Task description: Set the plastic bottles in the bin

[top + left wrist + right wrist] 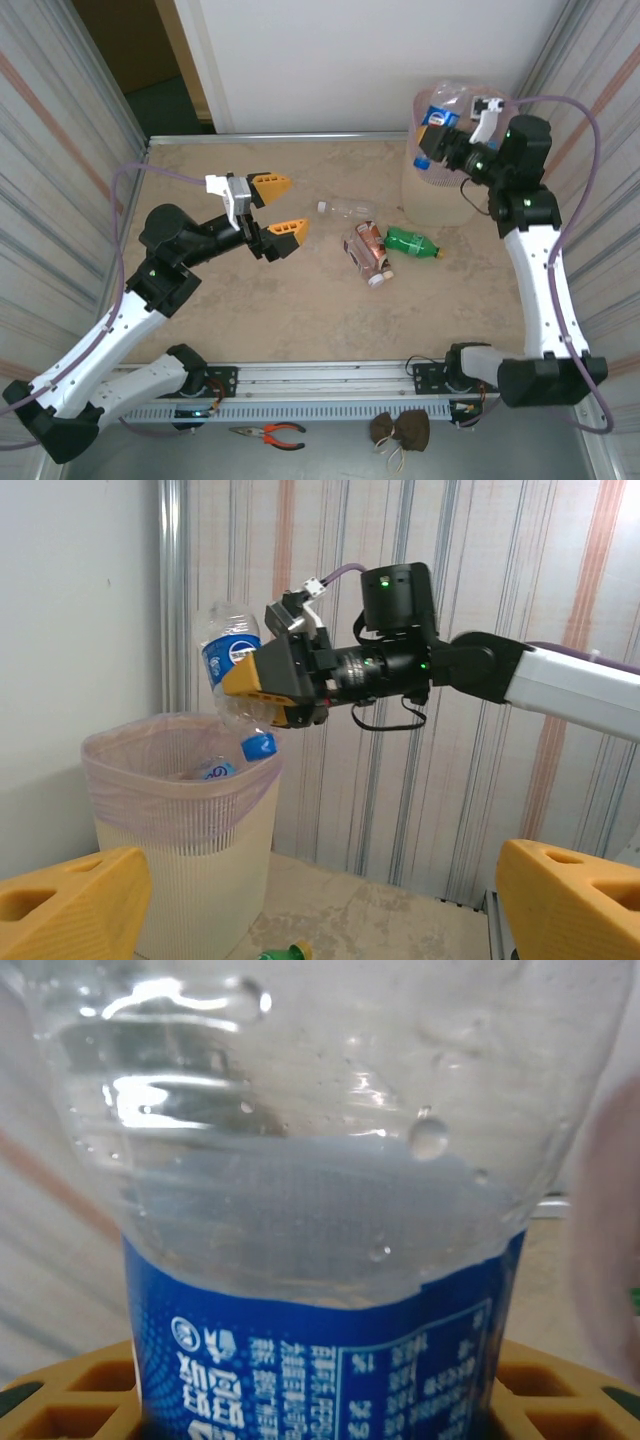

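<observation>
- Top external view: the bin [437,205] stands at the worktop's far right corner.
- The right gripper [443,133] is closed on the held bottle [437,117], a clear one with a blue label, which is carried above the bin's mouth.
- The left gripper [284,208] hangs over the left half of the worktop, its jaws spread wide and gripping nothing.
- Three groups lie near the worktop's middle. The clear bottle [346,209] lies left to right with its white cap to the left. The two brownish bottles [368,250] lie side by side, far to near, with their caps toward the near edge. The green bottle [412,243] lies just beside the bin's foot, left to right, with its cap toward the right edge.
- Pliers [271,433] and a dark pouch [400,430] are noted on the ledge before the arm bases.
- Left wrist view: the held bottle's long axis is near upright and slightly tilted. Its blue cap [258,746] points down, just above the bin's pink-lined rim.
- Another bottle [212,770] is seen inside the bin.
- Right wrist view: the held bottle is seated between the yellow fingers [60,1392]. Its label print reads upside down.
</observation>
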`<state>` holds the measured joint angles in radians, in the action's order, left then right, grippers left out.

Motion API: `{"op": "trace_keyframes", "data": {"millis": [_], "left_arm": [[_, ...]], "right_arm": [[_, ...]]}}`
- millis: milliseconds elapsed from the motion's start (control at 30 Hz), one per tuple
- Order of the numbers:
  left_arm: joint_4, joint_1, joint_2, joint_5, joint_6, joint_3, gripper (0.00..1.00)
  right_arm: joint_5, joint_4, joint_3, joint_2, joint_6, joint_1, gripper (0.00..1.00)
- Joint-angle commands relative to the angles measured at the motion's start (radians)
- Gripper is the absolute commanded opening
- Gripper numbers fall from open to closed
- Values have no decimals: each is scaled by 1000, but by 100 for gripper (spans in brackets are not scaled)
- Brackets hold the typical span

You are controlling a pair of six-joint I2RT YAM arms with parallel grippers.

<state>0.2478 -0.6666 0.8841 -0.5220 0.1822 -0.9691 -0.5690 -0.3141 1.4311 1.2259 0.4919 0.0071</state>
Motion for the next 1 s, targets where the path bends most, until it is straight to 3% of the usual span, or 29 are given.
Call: {"op": "trace_keyframes", "data": {"millis": [0,133,300,600,967], "left_arm": [[7,7,-21,15,-11,8,90],[8,8,-24,18,-13,13,90],[19,14,-19,17,-12,23,90],[50,40,-5,6,9,40,90],[83,66,25,-21,42,48,90]], "right_arm": [[98,-30,86,74,154,-55,47],[167,0,146,173,320,-113,41],[272,90,164,269,516,-131,42],[602,-83,313,428,792,-73,48],[686,-126,497,646,953,-28,55]]}}
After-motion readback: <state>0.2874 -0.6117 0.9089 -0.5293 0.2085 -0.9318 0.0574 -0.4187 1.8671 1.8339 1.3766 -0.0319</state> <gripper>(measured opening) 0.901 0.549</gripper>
